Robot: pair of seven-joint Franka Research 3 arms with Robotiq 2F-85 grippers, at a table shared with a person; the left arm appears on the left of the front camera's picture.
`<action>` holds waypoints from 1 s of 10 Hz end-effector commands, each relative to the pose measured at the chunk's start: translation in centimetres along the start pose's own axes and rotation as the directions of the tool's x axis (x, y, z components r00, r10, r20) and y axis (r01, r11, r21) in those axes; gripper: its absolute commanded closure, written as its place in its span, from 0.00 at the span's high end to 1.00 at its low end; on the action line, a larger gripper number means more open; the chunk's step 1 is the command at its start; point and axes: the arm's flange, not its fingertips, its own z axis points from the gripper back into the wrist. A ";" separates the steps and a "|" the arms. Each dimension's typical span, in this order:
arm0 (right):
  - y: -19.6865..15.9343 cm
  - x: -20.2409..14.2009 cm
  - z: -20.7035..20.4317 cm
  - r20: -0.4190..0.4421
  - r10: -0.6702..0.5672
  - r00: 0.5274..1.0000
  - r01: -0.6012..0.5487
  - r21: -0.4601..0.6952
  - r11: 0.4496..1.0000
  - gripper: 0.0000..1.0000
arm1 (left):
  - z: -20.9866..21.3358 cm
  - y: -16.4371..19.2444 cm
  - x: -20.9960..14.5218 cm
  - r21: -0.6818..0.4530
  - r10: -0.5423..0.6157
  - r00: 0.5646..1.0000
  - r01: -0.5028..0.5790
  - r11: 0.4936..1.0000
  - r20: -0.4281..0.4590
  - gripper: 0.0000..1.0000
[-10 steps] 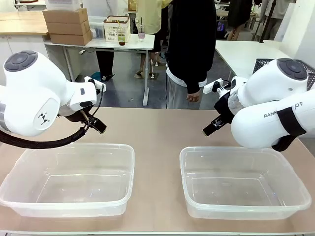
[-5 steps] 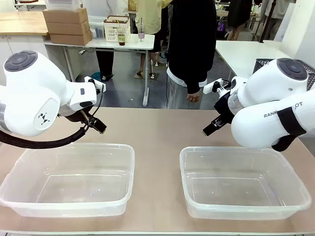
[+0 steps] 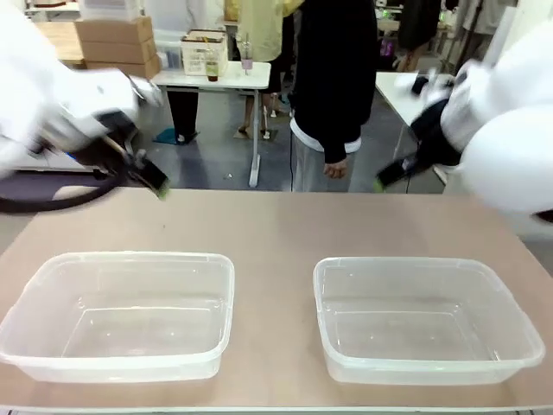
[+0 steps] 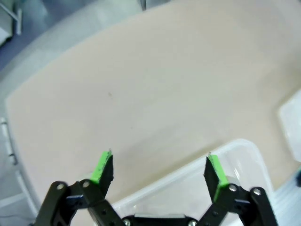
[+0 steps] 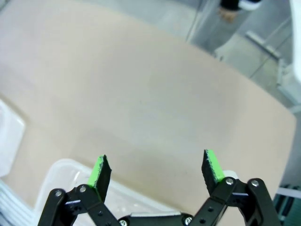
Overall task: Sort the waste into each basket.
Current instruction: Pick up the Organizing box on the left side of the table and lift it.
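Observation:
Two clear plastic baskets stand side by side near the table's front edge, the left basket (image 3: pixel 130 258) and the right basket (image 3: pixel 406 262), both with nothing in them. The waste is out of view. My left gripper (image 3: pixel 154 180) hangs open above the table's far left, blurred by motion; in its wrist view the left gripper (image 4: pixel 157 172) is open over a basket corner (image 4: pixel 235 155) and bare tabletop. My right gripper (image 3: pixel 390 175) is open at the far right, also blurred; the right gripper (image 5: pixel 156 169) looks down past a basket rim (image 5: pixel 61 172).
A person in a black top (image 3: pixel 333 78) stands at the table's far edge, one hand (image 3: pixel 334 169) hanging down. Bare tan tabletop (image 3: pixel 276 225) lies between the baskets and the far edge. Other tables and boxes stand in the background.
Both arms have swung upward and outward, away from the baskets, and now show blurred. Their grippers sit higher and farther back, still open. The baskets have not moved.

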 end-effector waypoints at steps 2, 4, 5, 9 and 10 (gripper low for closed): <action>0.0 0.0 0.0 0.000 0.000 1.000 0.000 0.000 1.000 1.00 | 0.0 0.0 0.0 0.000 0.000 1.000 0.000 1.000 0.000 1.00; -0.6 -0.4 2.5 -0.057 -0.144 0.988 0.151 0.153 0.977 1.00 | 3.3 -0.4 0.0 -0.224 -0.078 0.994 0.092 0.970 0.072 1.00; -2.7 -1.3 3.6 -0.103 -0.317 0.943 0.331 0.401 0.854 1.00 | 4.1 1.3 -0.7 -0.476 -0.037 0.996 0.073 0.876 0.085 1.00; -13.4 -9.5 9.7 -0.229 -0.833 0.503 0.649 0.736 0.190 1.00 | 3.6 11.0 -9.0 -0.887 0.431 0.902 -0.218 0.407 -0.023 1.00; -14.7 -11.2 10.4 -0.185 -0.880 0.438 0.658 0.732 0.174 1.00 | 3.6 12.0 -10.6 -0.881 0.511 0.859 -0.256 0.398 -0.019 1.00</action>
